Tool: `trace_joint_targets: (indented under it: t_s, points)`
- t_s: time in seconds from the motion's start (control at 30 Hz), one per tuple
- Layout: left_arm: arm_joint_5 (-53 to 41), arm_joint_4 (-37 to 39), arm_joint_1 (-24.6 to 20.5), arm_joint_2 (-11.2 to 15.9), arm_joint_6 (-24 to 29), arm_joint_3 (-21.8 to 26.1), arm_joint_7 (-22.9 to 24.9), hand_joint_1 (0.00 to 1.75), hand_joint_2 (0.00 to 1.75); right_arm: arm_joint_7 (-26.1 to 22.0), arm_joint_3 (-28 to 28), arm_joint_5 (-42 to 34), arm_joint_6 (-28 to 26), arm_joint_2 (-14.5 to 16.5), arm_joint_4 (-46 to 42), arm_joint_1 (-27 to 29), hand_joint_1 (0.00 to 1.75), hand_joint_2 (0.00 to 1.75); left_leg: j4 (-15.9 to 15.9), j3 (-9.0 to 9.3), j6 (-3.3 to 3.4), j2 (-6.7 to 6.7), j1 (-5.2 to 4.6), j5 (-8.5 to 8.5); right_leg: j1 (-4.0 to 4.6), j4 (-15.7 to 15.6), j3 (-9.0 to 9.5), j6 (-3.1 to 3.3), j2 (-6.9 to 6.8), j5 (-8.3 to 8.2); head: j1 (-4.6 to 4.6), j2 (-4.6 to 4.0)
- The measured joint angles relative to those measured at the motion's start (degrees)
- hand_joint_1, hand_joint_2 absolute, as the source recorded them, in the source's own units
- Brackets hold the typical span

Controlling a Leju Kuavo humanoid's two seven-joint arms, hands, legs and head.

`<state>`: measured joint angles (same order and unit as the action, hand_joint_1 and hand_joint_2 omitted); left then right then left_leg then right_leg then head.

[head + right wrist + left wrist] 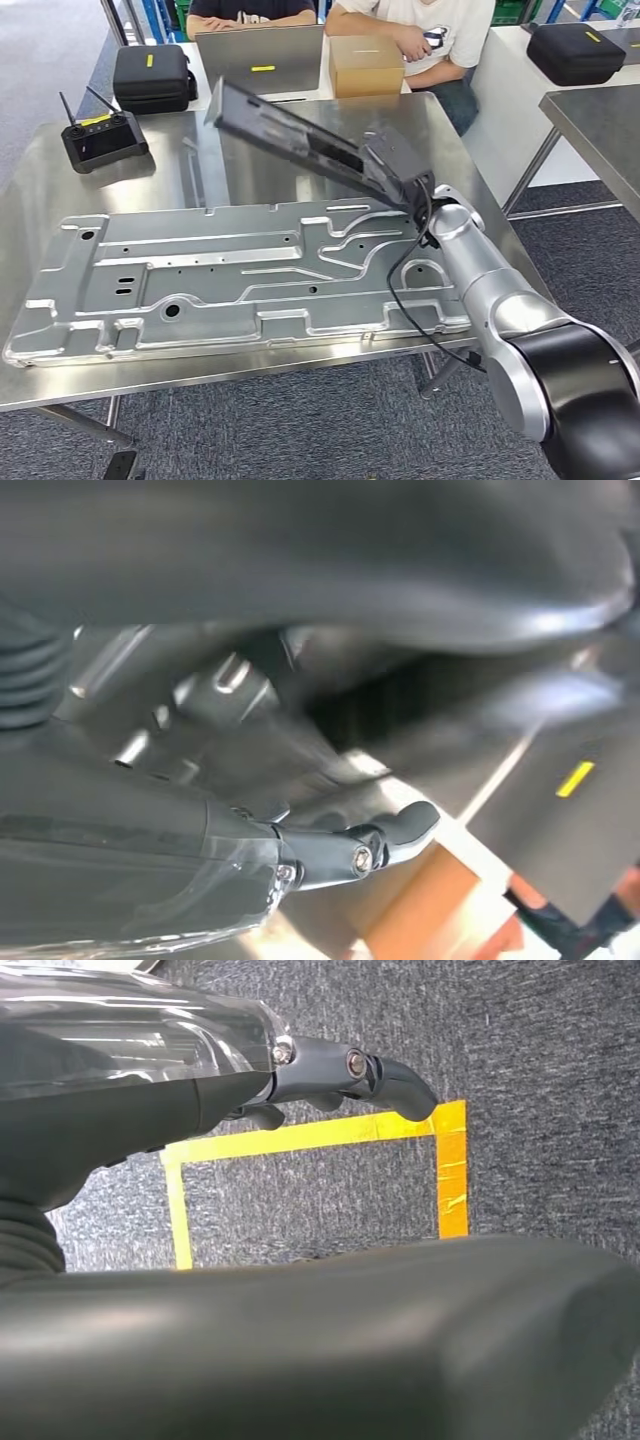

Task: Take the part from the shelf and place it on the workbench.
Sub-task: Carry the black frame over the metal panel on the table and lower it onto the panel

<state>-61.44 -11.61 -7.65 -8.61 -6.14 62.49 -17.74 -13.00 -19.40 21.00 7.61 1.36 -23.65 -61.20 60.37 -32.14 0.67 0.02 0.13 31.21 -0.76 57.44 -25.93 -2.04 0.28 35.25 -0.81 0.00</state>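
The part (287, 128) is a long dark bar held slanting above the steel workbench (226, 170), its far end raised toward the back left. My right hand (396, 160) grips its near end over the table's right half. In the right wrist view the part (226, 730) lies between the thick thumb and the darker fingers (340, 855). Under the part, a large silver stamped panel (226, 285) lies flat on the workbench. My left hand (136, 1120) hangs over the floor with its fingers (377, 1075) straight and nothing in it.
A black remote (102, 138) and a black case (151, 78) sit at the back left. A laptop (260, 58) and a cardboard box (366, 65) stand at the far edge, with two people seated behind. A second table (604, 130) stands right. Yellow tape (302, 1138) marks the floor.
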Motion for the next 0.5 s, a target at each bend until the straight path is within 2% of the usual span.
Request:
trace_joint_targets:
  t_s: [0.3, 0.5]
  points:
    - [0.92, 0.0, 0.53, 0.0, 0.0, 0.03, -0.66, 0.0, 0.0, -1.61, -0.17, -1.07, 6.33, -1.25, -5.56, -3.47, 0.0, 0.0, 0.01, -0.26, 0.0, 0.0, -0.01, 0.0, -0.01, 0.0, -0.26, 0.0, 0.0, 0.0, 0.0, 0.0]
    - [1.93, 0.0, 1.12, 0.0, 0.01, 0.16, -1.45, 0.0, 0.0, -0.56, -0.53, -8.5, 11.63, -4.06, -13.27, -5.17, 0.0, 0.0, 0.01, -0.35, 0.0, -0.04, -0.01, 0.0, -0.01, 0.0, -0.35, 0.0, -0.04, 0.0, 0.0, 0.0]
